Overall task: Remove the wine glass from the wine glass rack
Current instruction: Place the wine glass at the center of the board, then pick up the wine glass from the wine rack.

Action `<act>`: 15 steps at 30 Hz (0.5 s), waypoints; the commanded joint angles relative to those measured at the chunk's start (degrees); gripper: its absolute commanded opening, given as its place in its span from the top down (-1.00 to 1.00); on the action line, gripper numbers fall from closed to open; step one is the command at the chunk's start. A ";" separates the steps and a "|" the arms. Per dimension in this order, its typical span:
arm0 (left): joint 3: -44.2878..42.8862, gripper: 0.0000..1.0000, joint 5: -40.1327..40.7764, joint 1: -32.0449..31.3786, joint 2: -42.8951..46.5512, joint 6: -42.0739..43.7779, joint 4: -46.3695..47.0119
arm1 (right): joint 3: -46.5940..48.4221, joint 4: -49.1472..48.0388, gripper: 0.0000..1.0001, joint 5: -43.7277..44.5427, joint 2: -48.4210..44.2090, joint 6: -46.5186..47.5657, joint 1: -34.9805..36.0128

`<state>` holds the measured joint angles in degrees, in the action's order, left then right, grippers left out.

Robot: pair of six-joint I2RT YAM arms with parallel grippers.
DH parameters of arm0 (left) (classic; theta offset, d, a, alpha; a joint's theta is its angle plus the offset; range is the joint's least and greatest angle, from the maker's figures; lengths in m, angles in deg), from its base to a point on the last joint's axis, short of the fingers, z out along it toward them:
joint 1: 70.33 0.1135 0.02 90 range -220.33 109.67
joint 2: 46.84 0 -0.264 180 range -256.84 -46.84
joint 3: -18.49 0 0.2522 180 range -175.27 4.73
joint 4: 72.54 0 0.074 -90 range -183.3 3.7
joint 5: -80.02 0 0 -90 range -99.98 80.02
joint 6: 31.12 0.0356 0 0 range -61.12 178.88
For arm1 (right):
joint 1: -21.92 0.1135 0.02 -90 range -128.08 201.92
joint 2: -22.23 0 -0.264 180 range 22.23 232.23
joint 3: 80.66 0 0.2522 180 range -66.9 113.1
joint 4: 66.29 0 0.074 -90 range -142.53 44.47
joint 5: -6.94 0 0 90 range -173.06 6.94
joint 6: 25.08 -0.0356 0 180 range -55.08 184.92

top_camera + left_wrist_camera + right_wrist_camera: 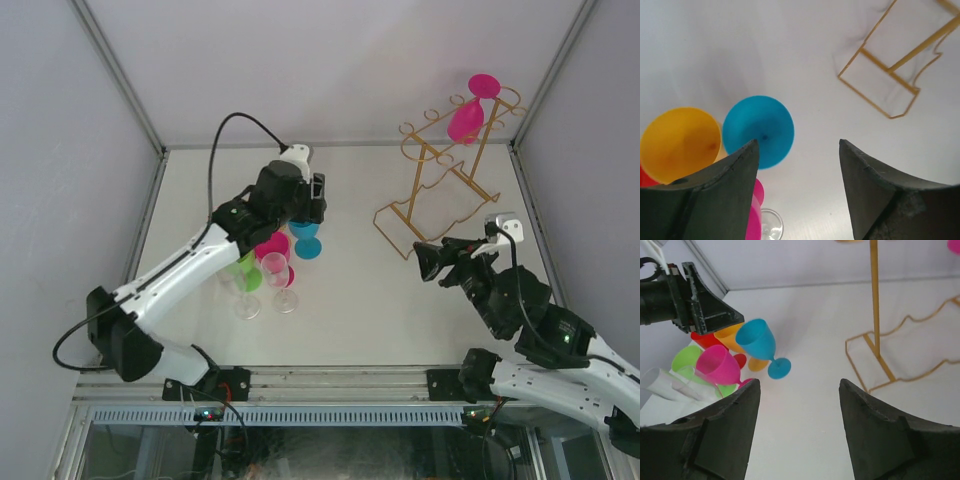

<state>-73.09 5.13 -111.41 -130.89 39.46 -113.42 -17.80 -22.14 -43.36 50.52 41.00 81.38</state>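
Two pincers were spread wide and held nothing. The right pincer (800, 382) hung high by the counter's right edge, just short of the rack's base wire. The left pincer (799, 145) hovered over a huddle of coloured glasses on the counter's left half, with a blue glass (758, 131) directly beneath it. The gold rack (874, 315) stood toward the far right corner, and one magenta glass (466, 118) hung from its top arm, bowl down and foot up, well apart from either pincer. The glass looked light, stiff and smooth, probably plastic, so likely slippery rather than fragile. The bowl seemed the safest hold, gripped across its width. It would probably need sliding out along the arm, since the thin rack could tip if tugged.
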 commanded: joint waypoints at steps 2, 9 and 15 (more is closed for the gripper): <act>5.18 -0.46 -3.59 1.36 12.51 -3.33 6.64 | 6.39 -9.60 -0.29 -6.11 2.83 15.11 -1.64; 11.68 -0.69 -9.05 4.17 25.72 -4.44 8.51 | 15.83 -13.28 -0.48 -7.74 11.27 27.16 -7.57; 12.11 -0.90 -10.83 5.22 32.32 -3.93 3.42 | 29.25 -7.63 -0.55 -19.47 22.47 22.47 -27.89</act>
<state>-61.77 -3.00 -107.03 -101.55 35.79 -108.11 3.75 -31.27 -52.88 67.33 64.41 64.81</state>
